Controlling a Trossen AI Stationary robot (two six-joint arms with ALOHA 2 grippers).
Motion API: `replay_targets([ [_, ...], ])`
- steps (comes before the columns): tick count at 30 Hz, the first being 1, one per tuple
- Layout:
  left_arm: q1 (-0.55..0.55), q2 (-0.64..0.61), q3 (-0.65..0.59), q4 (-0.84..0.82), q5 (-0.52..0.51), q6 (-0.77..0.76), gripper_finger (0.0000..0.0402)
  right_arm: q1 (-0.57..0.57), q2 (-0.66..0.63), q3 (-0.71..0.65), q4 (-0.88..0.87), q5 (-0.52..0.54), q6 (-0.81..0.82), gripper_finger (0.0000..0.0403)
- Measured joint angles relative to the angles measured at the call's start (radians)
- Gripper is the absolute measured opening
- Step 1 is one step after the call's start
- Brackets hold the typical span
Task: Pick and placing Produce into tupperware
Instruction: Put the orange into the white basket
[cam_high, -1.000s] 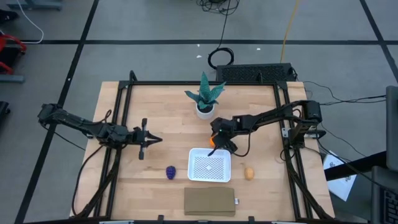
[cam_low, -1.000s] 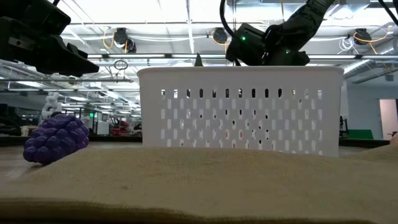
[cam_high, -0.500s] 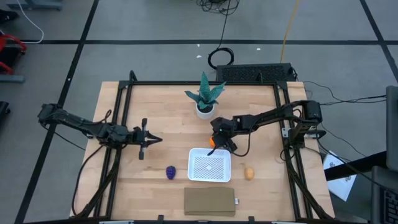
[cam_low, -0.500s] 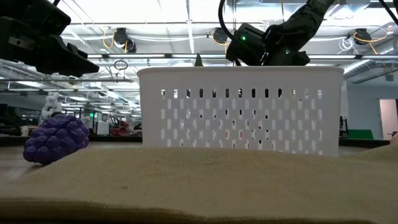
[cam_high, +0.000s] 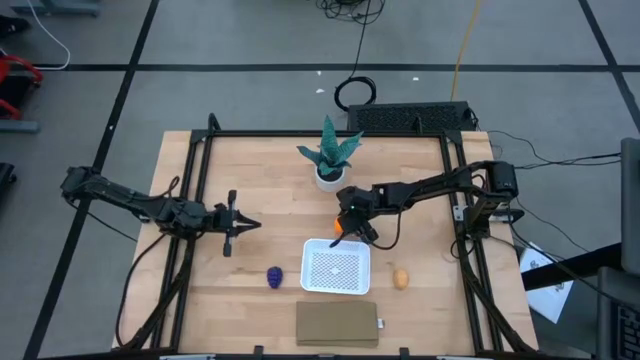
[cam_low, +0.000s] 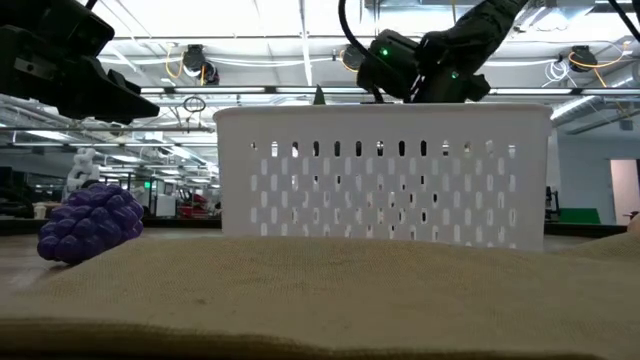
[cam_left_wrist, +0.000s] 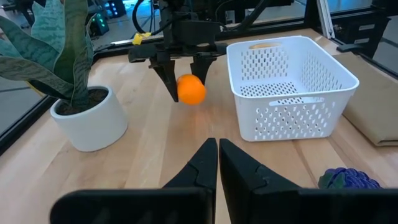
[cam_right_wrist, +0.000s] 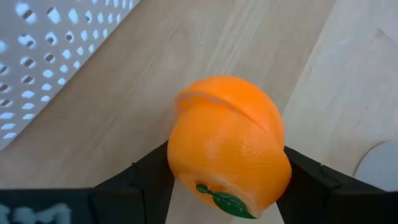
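A pale wooden table (cam_high: 270, 180) on a dark frame fills the middle of the high view, with grey floor around it. My right gripper (cam_high: 345, 224) holds the orange piece (cam_left_wrist: 191, 89), its two fingers pressed on either side of the fruit, as the right wrist view shows up close. In the left wrist view the piece looks lifted clear of the wood. In the high view it sits just above the middle of the white tupperware's upper edge, not yet over it.

The tupperware looks empty. The purple bumpy piece (cam_high: 274, 277) lies on the table left of it, a little apart, and the tan-yellow oval piece (cam_high: 400, 277) lies to its right. Below the tupperware in the frame is a flat brown slab (cam_high: 337, 323); above my right gripper stands a teal potted plant (cam_high: 329, 157).

My left gripper (cam_high: 232, 223) waits at the left of the frame, well apart from everything, fingers closed together on nothing.

I judge this to be the carry of the first piece. The next move calls for bringing the orange over the container's wall, centring it above the dotted floor, then spreading my fingers low enough that it does not bounce out.
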Motion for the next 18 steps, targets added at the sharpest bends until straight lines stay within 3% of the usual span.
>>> replay_targets([
  [10,0.000,0.000,0.000,0.000,0.000,-0.004,0.0021,0.014,-0.001,0.073,-0.076,-0.001,0.015,0.0215],
  [18,0.000,0.000,0.000,0.000,0.000,-0.011,0.0021,0.014,-0.111,0.075,-0.076,0.000,0.041,0.0219],
])
